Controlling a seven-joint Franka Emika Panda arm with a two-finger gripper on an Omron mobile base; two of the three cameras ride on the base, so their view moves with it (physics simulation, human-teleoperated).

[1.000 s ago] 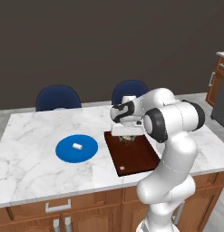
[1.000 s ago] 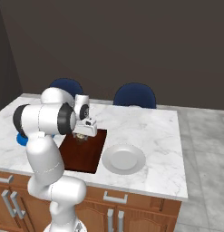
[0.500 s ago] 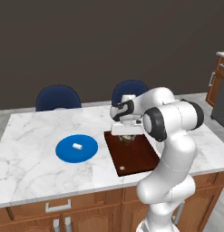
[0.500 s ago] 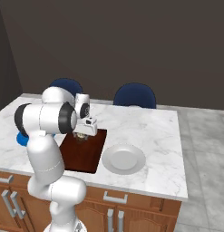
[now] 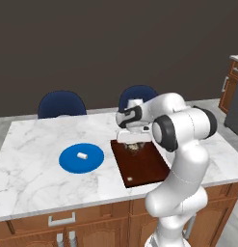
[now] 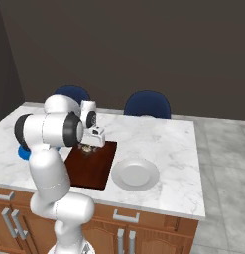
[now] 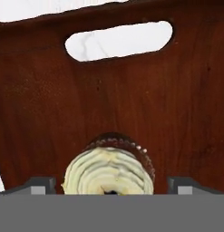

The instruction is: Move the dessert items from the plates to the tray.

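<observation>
Gripper [image 7: 111,190] tips sit wide apart at the bottom of the hand view, one on each side of the cupcake [image 7: 109,167], with a gap between each tip and the cake; whether they touch it cannot be told. That cupcake, brown with a pale swirled top, stands on the tray [image 7: 50,113], and one white oval handle mark lies beyond it near the tray's far rim.

From the left base view, the gripper [image 5: 134,143] hangs low over the far end of the tray [image 5: 144,166], with the cupcake [image 5: 134,146] just beneath it. A small white item shows at the tray's near end. Well to the left on the marble counter [image 5: 33,169] lies the blue plate [image 5: 81,157] with the small white marshmallow [image 5: 82,155] on it.

In the right base view, the pale plate [image 6: 136,173] rests just beside the tray [image 6: 91,168]. Two blue chairs [image 6: 147,104] stand behind the counter.
</observation>
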